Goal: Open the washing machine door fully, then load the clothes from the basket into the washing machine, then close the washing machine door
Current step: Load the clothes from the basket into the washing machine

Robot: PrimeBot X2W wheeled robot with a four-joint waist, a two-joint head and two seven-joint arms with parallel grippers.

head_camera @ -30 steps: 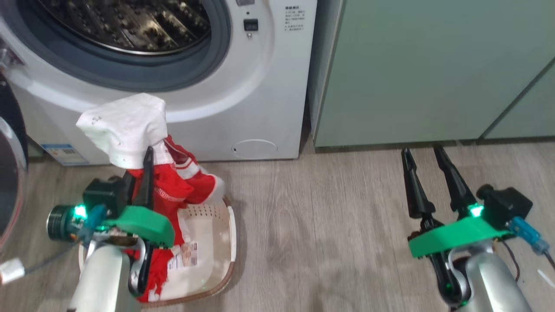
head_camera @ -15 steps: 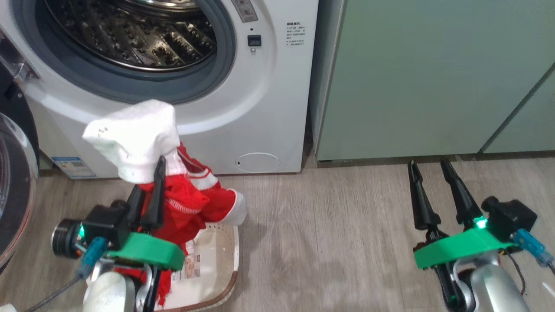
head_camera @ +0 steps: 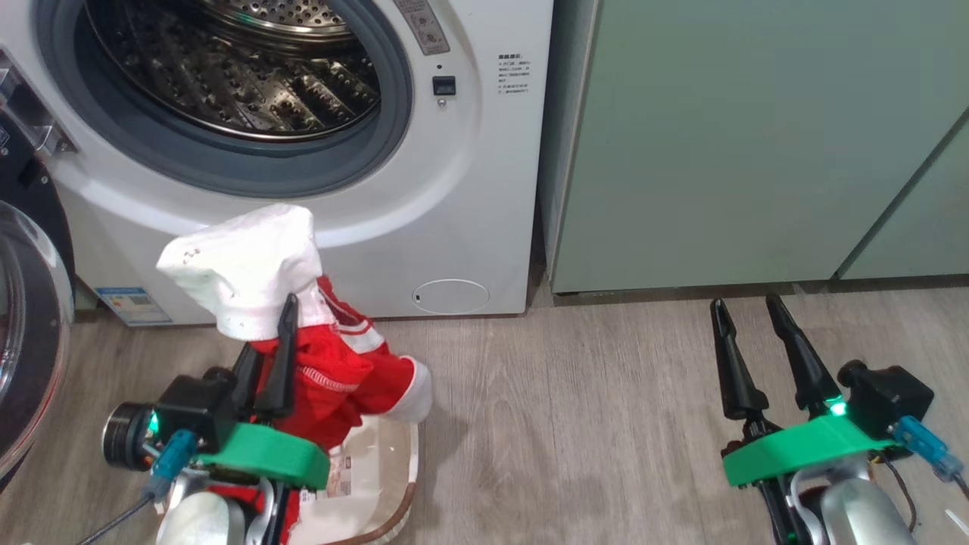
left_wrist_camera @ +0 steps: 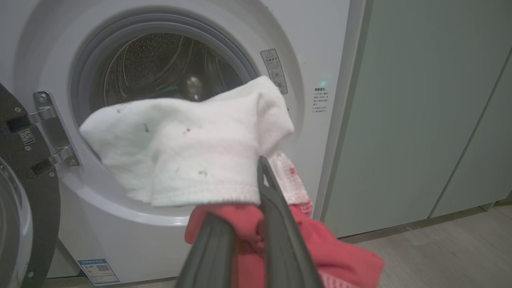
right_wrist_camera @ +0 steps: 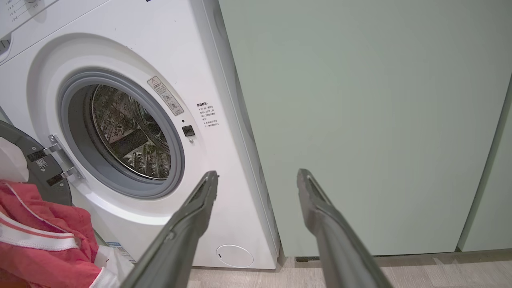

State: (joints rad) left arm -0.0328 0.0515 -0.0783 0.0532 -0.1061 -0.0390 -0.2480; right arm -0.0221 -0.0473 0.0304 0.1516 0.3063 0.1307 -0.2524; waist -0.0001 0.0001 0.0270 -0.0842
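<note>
- Above the basket [head_camera: 382,473], my left gripper [head_camera: 269,333] is clamping the clothes [head_camera: 242,272], white cloth draping over its tips, facing the open washer [head_camera: 469,189].
- Lower right, my right gripper [head_camera: 744,303] is hanging open, empty.

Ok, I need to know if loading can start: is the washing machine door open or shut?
Open. The washing machine door hangs swung aside on its hinge, and the drum stands exposed.
</note>
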